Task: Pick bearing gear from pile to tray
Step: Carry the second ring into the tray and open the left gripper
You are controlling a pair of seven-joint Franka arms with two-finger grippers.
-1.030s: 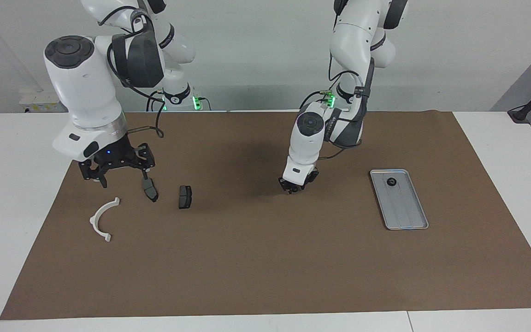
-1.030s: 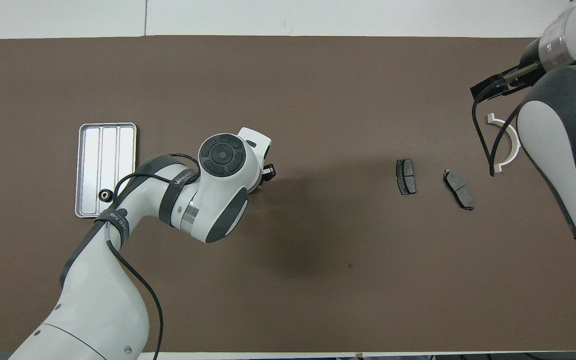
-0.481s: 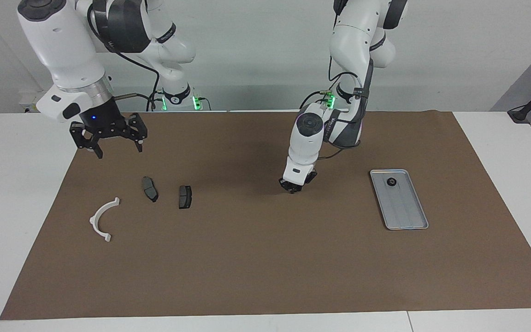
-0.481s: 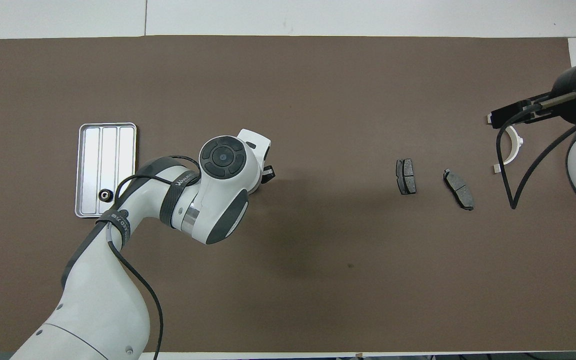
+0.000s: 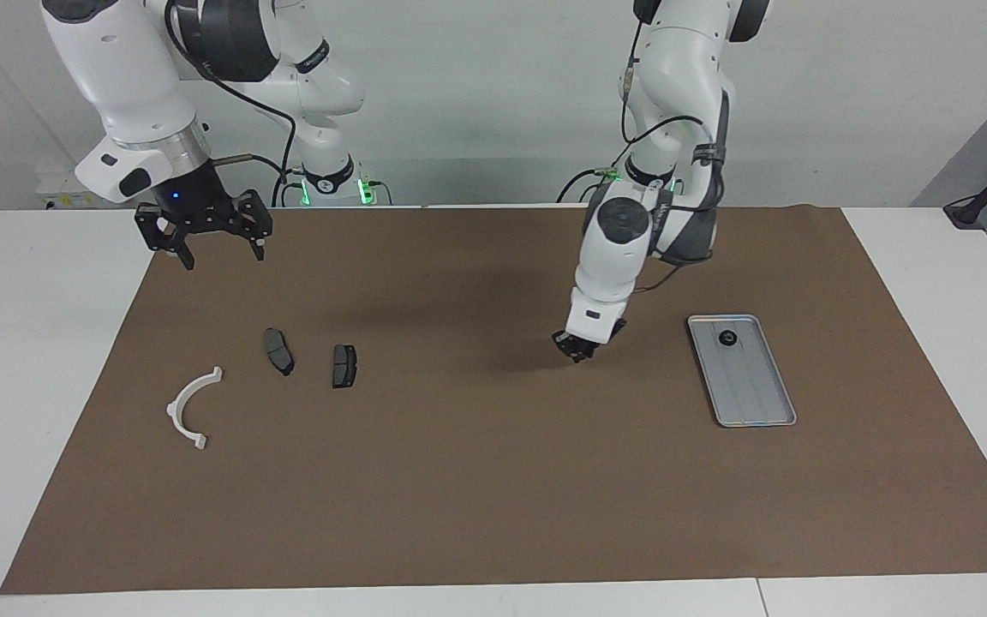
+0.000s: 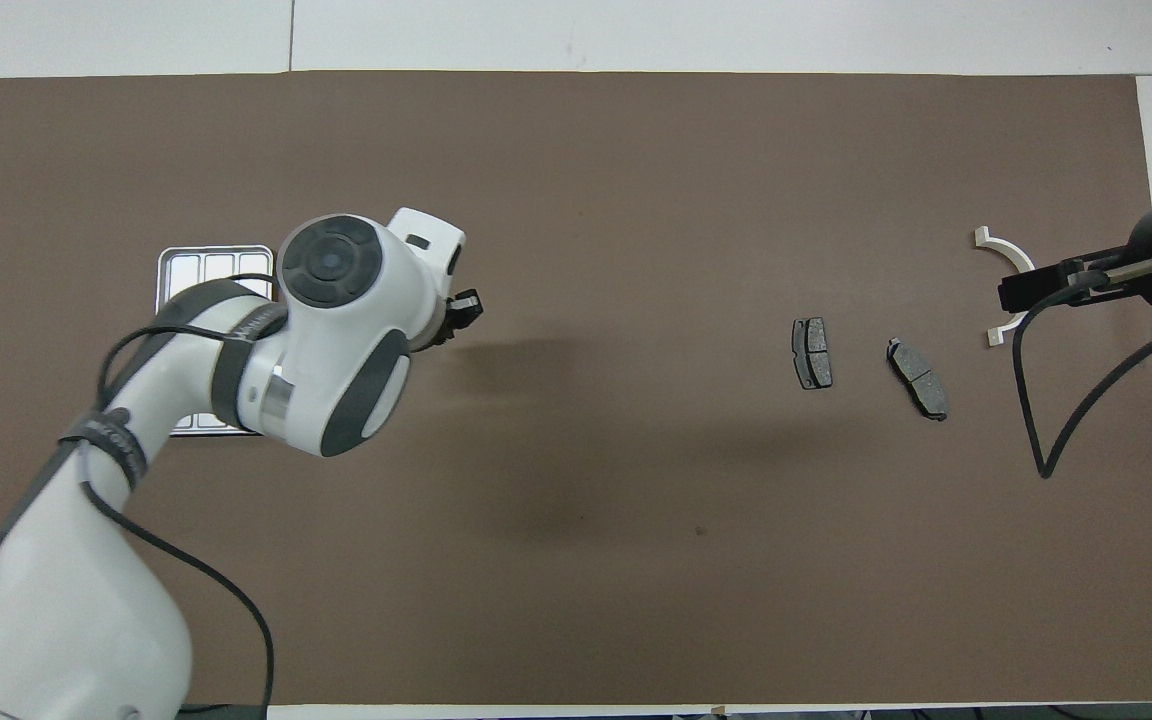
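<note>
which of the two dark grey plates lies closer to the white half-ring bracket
The tilted dark grey plate, which lies beside the white half-ring bracket. The straighter plate sits one place further toward the left arm's end of the table.

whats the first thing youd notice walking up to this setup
Two white arms over a brown mat: the left gripper hangs shut, low over the mat's middle, beside the silver tray at that arm's end, which holds one small black ring. The right gripper hangs open and high, toward its own end of the table. On the mat near it lie two dark grey plates and a white half-ring bracket.
</note>
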